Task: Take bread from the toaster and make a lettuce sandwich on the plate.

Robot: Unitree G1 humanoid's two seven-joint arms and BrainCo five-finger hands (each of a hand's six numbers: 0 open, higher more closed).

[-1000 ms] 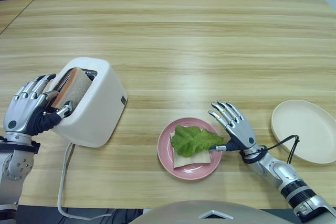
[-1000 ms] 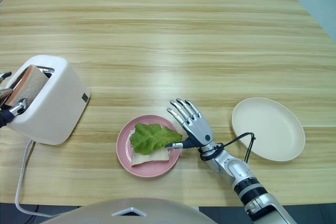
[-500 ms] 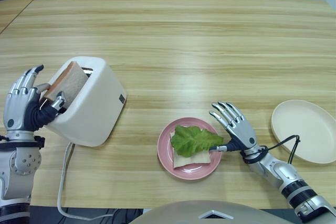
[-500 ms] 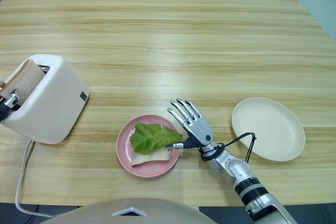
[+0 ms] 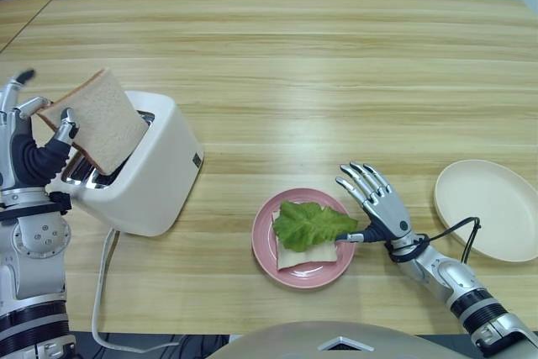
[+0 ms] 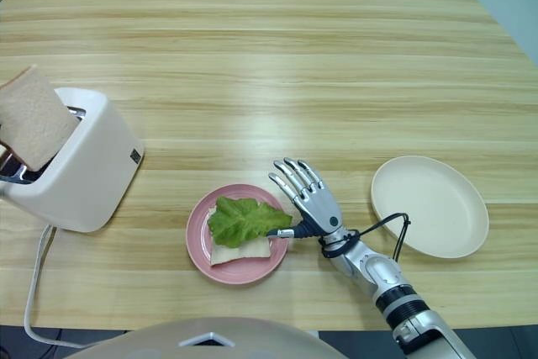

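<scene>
White toaster (image 5: 155, 176) sits under the bread (image 5: 99, 119) pinched in the left hand (image 5: 32, 150); right hand (image 5: 382, 208) lies spread beside the plate (image 5: 315, 275).

No legible text, numbers or signs anywhere. The only candidate is a small dark label (image 5: 198, 160) on the side of the toaster (image 5: 160, 182), and it is too small to read.
</scene>
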